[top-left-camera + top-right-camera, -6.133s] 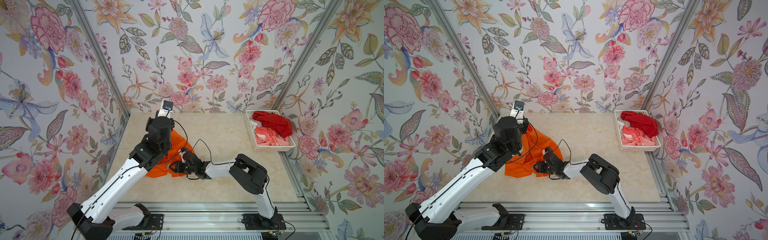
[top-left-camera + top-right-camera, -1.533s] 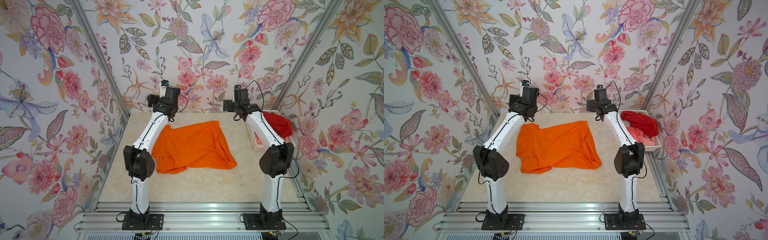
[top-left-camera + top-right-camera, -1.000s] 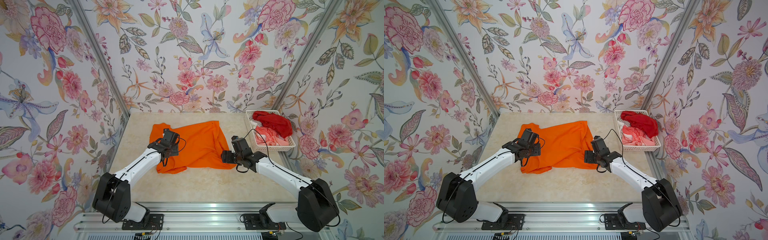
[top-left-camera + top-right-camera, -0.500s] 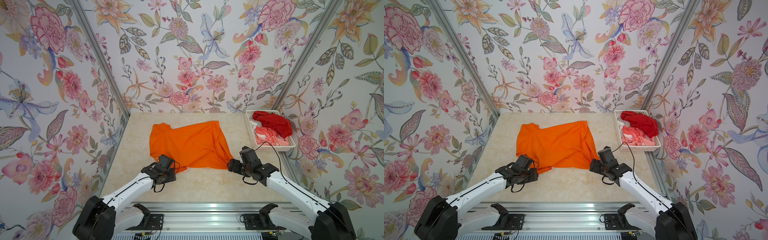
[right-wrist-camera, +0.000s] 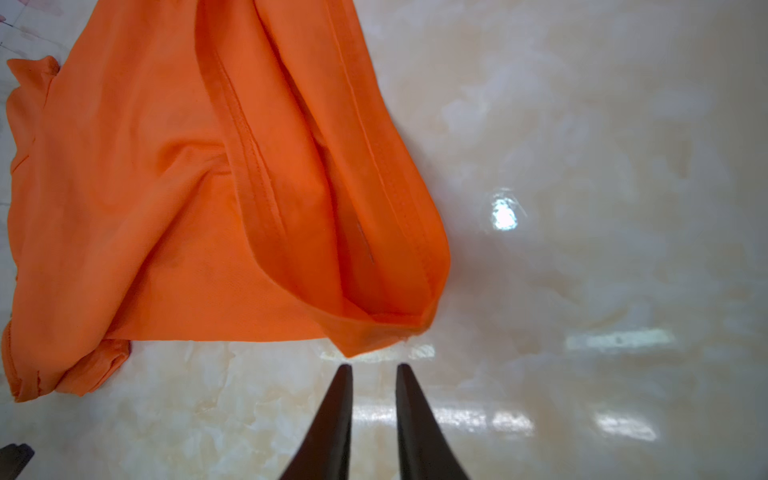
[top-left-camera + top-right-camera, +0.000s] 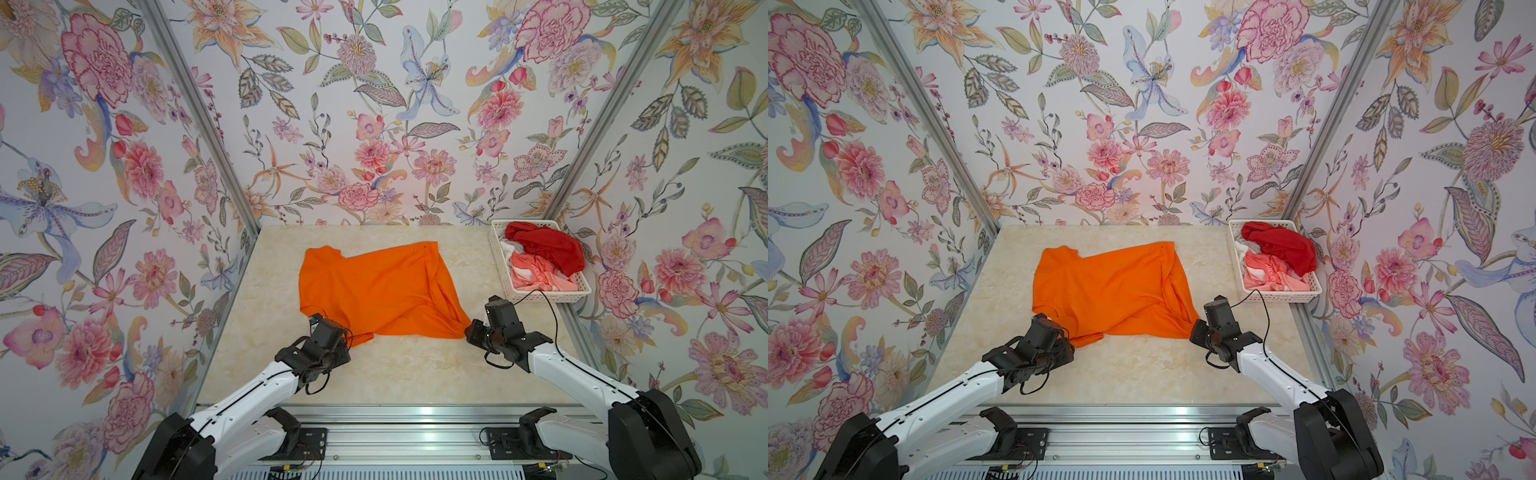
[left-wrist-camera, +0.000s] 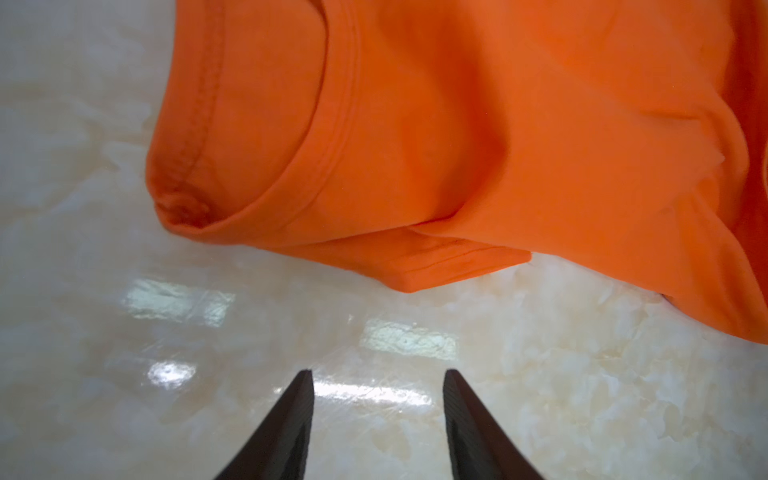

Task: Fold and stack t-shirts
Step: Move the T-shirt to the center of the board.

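On the marbled beige worktop [image 6: 415, 374], your plain orange cloth t-shirt [image 6: 376, 286] lies spread as before; both claws have moved to its near corners, left claw [image 7: 379, 372] open, right claw [image 5: 374, 366] barely open, both empty.

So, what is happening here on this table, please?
A bright orange cloth t-shirt lies spread but wrinkled on the beige marble-look table. The robot's left gripper, open, and right gripper, jaws barely apart, sit low at its near edge. Neither holds cloth. A deep red t-shirt and a coral-pink-and-white t-shirt lie unfolded in the white slotted plastic basket.
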Motion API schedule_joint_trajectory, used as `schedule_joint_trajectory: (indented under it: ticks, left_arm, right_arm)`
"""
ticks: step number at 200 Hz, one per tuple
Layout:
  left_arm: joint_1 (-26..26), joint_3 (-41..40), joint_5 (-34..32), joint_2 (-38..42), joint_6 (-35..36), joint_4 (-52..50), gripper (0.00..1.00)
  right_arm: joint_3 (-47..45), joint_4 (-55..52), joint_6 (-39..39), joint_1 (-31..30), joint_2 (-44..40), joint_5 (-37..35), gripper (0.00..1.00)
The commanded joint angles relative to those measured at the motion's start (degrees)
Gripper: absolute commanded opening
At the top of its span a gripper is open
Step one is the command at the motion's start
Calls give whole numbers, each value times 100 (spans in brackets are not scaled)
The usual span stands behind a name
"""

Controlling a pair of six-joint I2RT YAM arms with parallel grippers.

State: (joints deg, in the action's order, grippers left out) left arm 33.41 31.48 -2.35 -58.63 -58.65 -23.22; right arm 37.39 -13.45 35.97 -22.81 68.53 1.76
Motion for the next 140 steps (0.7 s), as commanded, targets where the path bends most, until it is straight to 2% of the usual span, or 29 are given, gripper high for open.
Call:
schedule_joint_trajectory:
  ticks: [1,2,5,6,7,9,10,11,12,13,20,25,35,49,58,70,88,94,100,109,121,132,140]
  left_arm:
    - [53,1267,-803,-173,1364,226,50]
    - [52,1327,-834,-196,1435,215,50]
    - [53,1531,-930,-298,1635,180,50]
    - [52,1617,-963,-329,1707,161,50]
    - [56,1686,-1001,-366,1778,143,50]
    - [53,1826,-1056,-407,1912,114,50]
    - [52,1861,-1109,-454,1977,106,50]
    - [52,1936,-1158,-495,2036,76,50]
    - [52,1973,-1200,-537,2065,48,51]
    - [56,2062,-1247,-580,2142,25,51]
    - [56,2547,-1599,-886,2568,-181,53]
    - [44,2918,-1940,-1110,2869,-345,54]
    - [47,3691,-2640,-1721,3511,-654,57]
    - [-25,4690,-3799,-2554,4270,-928,58]
    - [-216,5216,-4168,-3068,4646,-980,58]
    - [-718,5829,-3584,-3550,4811,-1029,57]
    - [-1925,6281,-1293,-4054,4445,-1035,57]
    - [-2260,6405,-644,-4247,4313,-1033,57]
    - [-2535,6508,-189,-4438,4230,-1035,58]
    - [-2844,6630,266,-4743,4173,-1041,59]
    - [-3088,6721,467,-5125,4179,-1064,61]
    - [-3213,6811,506,-5472,4235,-1151,62]
    - [-3288,6884,500,-5722,4279,-1241,62]
  right_arm:
    - [2042,-561,-1738,-175,552,-856,36]
    - [2042,-561,-1738,-175,552,-856,36]
    - [2395,-745,-2008,-209,745,-988,48]
    - [2395,-745,-2008,-209,745,-988,48]
    - [2572,-830,-2131,-223,856,-1045,55]
    - [2767,-910,-2259,-228,943,-1112,62]
    - [2767,-910,-2259,-228,943,-1112,62]
    - [2942,-976,-2379,-238,1053,-1190,68]
    - [2942,-976,-2379,-238,1053,-1190,68]
    - [3106,-1037,-2484,-247,1142,-1253,74]
    - [3578,-1159,-2827,-254,1468,-1413,85]
    - [3954,-1251,-3091,-220,1748,-1484,88]
    - [4852,-1619,-3465,-59,2417,-1378,84]
    - [6321,-2345,-3547,254,3533,-1167,57]
    - [7377,-2923,-3553,479,4324,-827,56]
    - [9084,-3794,-3572,785,5508,-74,56]
    - [12066,-5013,-3639,1122,7437,741,60]
    - [12902,-5257,-3639,1210,7966,950,66]
    - [13363,-5347,-3645,1307,8318,1301,72]
    - [13253,-5164,-3561,1474,8484,1738,74]
    - [12200,-4520,-3545,1604,8238,2169,76]
    - [11151,-3929,-3555,1630,7919,2224,79]
    - [10813,-3788,-3616,1630,7873,2249,79]
